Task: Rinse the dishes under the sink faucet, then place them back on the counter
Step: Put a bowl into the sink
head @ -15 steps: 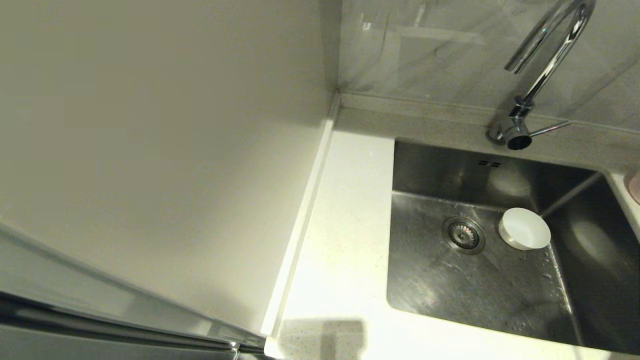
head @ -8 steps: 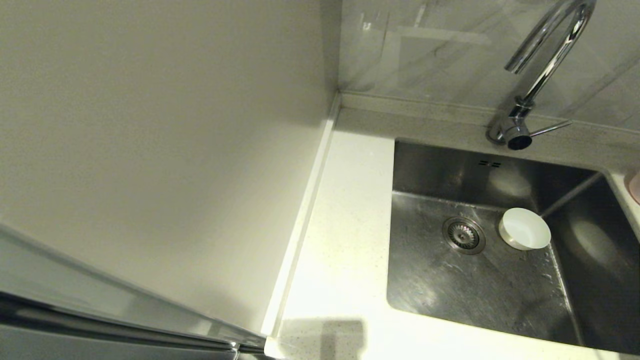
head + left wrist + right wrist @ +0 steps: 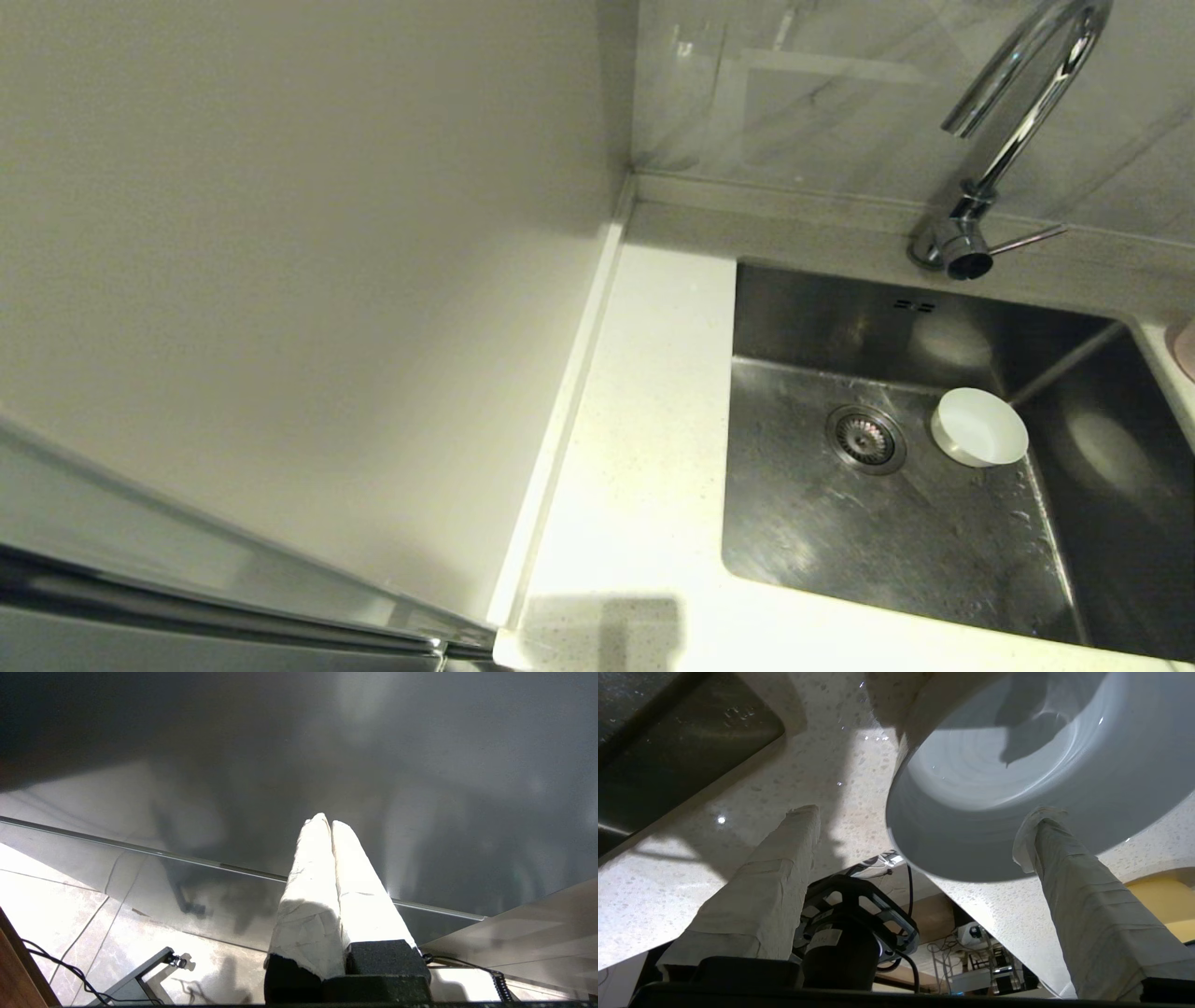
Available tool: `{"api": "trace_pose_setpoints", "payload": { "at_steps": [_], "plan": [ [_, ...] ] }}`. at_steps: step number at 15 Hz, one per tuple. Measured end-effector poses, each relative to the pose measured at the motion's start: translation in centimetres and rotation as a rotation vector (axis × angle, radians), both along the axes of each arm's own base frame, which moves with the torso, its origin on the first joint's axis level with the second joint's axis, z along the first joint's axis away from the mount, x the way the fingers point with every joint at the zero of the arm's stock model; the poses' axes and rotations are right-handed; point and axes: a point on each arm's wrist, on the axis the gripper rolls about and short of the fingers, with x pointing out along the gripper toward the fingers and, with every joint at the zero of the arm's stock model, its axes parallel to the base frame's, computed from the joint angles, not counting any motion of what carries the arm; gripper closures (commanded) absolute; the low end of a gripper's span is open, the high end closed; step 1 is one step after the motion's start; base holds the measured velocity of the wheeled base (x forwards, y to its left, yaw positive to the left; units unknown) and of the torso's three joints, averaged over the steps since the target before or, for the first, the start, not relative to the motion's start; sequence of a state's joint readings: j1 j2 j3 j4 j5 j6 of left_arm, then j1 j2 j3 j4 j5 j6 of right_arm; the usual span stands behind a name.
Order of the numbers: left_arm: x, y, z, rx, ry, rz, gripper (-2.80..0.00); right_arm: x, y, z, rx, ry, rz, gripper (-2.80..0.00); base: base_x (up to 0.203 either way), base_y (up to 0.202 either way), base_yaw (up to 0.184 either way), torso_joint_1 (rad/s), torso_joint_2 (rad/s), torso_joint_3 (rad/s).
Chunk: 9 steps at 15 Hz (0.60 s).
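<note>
Head view: the steel sink (image 3: 840,523) is set into the white speckled counter (image 3: 644,448). One white bowl (image 3: 978,427) sits upright on the sink floor, just beside the round drain (image 3: 865,438) and on its right. The chrome faucet (image 3: 1013,112) rises behind the sink, its thin lever (image 3: 1027,240) pointing right. A sliver of what may be the pink bowl (image 3: 1186,345) shows at the right edge of the counter; too little is visible to be sure. A plain wall panel (image 3: 280,280) fills the left side. Neither arm appears in this view.

Left wrist view: the left gripper (image 3: 331,823) hangs away from the work, over a tiled floor (image 3: 70,905) and facing a dark glossy panel (image 3: 327,765). Its two wrapped fingers (image 3: 308,891) are pressed together with nothing between them.

Right wrist view: the right gripper (image 3: 920,816) is over the counter (image 3: 738,812) near a corner of the sink (image 3: 668,742). Its wrapped fingers (image 3: 1087,905) are spread wide. A pale bluish bowl (image 3: 1017,765) rests on the counter, with one fingertip at its rim and the other finger well clear.
</note>
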<state>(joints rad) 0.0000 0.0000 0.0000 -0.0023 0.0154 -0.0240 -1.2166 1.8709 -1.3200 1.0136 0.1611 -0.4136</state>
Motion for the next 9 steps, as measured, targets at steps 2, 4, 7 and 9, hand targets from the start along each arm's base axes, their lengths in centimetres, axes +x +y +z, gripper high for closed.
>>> {"api": "trace_pose_setpoints", "payload": {
  "at_steps": [2, 4, 7, 9],
  "plan": [
    [0.00, 0.00, 0.00, 0.000, 0.000, -0.001, 0.00, 0.09, -0.28, -0.24, 0.007, -0.003, 0.001, -2.80, 0.000, 0.000, 0.000, 0.000, 0.00, 0.000],
    [0.00, 0.00, 0.00, 0.000, 0.000, 0.000, 0.00, 0.16, -0.51, -0.40, 0.011, -0.003, 0.001, -2.80, 0.000, 0.000, 0.000, 0.000, 0.00, 0.000],
    [0.00, 0.00, 0.00, 0.000, 0.000, -0.001, 0.00, 0.22, -0.71, -0.54, 0.013, -0.002, 0.002, -2.80, 0.000, 0.000, 0.000, 0.000, 0.00, 0.000],
    [0.00, 0.00, 0.00, 0.000, 0.000, 0.000, 0.00, 0.24, -0.79, -0.69, 0.018, -0.001, 0.003, 0.00, 0.000, 0.000, 0.000, 0.000, 0.00, 0.000]
  ]
}}
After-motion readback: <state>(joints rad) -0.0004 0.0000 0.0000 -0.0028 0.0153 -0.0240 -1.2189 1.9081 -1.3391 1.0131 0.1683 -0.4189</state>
